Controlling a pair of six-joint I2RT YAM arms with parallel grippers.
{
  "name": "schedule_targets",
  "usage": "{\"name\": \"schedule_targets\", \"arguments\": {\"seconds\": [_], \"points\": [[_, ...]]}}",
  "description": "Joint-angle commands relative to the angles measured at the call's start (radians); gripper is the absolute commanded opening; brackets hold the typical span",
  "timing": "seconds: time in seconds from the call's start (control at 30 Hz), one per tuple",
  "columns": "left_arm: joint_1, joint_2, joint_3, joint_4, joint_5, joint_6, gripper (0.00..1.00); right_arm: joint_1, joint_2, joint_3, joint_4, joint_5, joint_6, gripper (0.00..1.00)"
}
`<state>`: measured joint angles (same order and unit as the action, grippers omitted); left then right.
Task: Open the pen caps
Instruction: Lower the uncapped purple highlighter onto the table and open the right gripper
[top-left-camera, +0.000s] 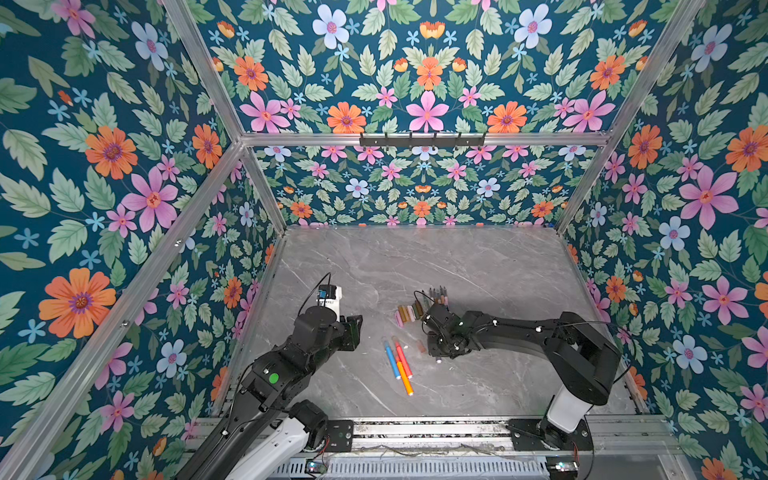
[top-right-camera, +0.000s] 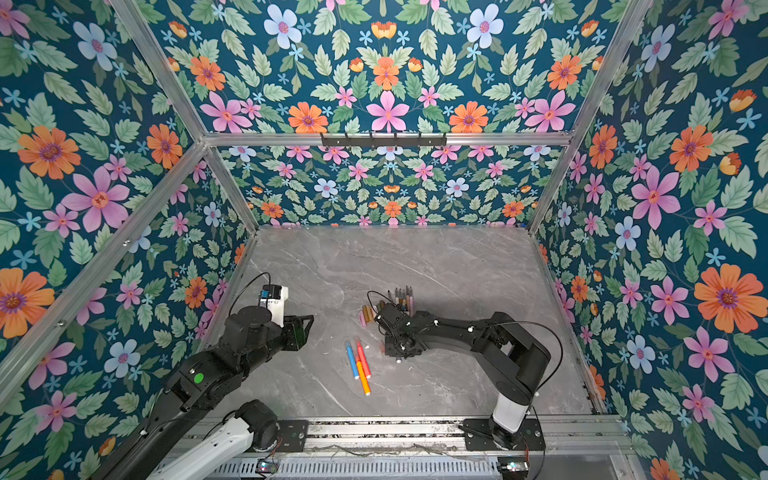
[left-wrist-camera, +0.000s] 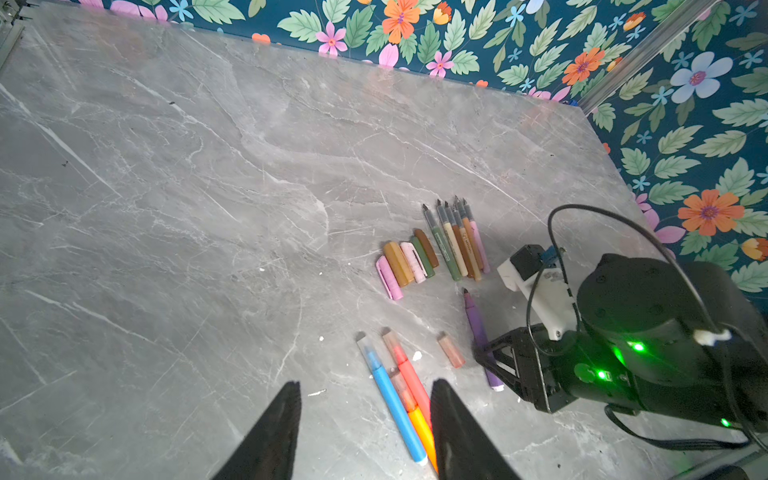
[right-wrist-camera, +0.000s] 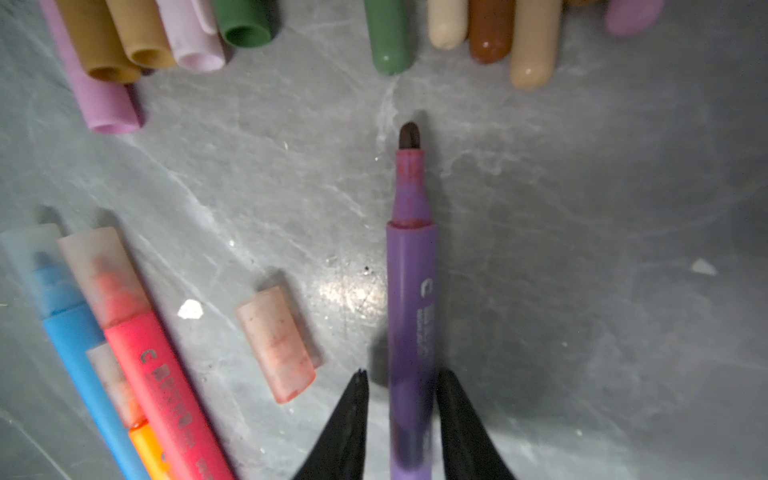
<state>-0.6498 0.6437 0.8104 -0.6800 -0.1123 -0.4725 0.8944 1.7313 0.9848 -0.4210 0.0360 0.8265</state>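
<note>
Now, right gripper: jaws slightly parted astride purple marker, gap on one side
Left gripper: spread, empty
Pen caps: row on table
Reddish cap: loose beside purple marker

1. Both top views look steeply down from high above the near edge over the whole table.
2. The left wrist view looks slantwise across the table past the left tool.
3. The right wrist view sits close above the table behind the right tool; both wrist views share the purple pen.
</note>
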Motion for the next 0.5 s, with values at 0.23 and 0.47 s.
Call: {"name": "schedule_targets", "arguments": {"seconds": [0.23,0.47], "points": [[0.001,0.002,0.000,0.014,0.004,0.010,0.53,-0.001,0.000,-0.016,-0.079,0.023,-0.004,0.44],[0.002,0.002,-0.002,0.014,0.008,0.009,0.53,0.000,0.004,0.055,-0.145,0.032,-0.077,0.47]]}}
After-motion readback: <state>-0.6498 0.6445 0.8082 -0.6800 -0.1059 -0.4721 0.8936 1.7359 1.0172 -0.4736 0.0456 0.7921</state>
